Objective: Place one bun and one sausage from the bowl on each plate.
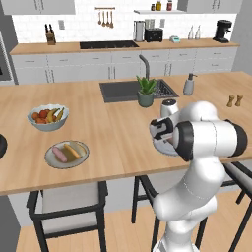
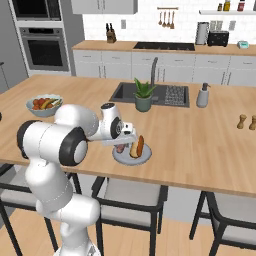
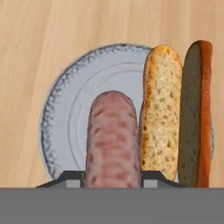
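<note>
Over the wooden counter [image 3: 26, 65], end effector [image 3: 113, 181] grips sausage [image 3: 113, 140] above plate [image 3: 74, 109]

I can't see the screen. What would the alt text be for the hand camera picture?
A pinkish sausage held between the gripper fingertips, above a round grey plate on a wooden counter. A split bun lies on the plate beside the sausage, its crumb side showing.

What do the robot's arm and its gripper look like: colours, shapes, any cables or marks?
The arm is made of glossy white rounded segments, with dark grey to black bands at the joints. No loose cables or printed marks are visible. The gripper has two small dark finger tips with lighter grey pads; its body is white with a dark face.
</note>
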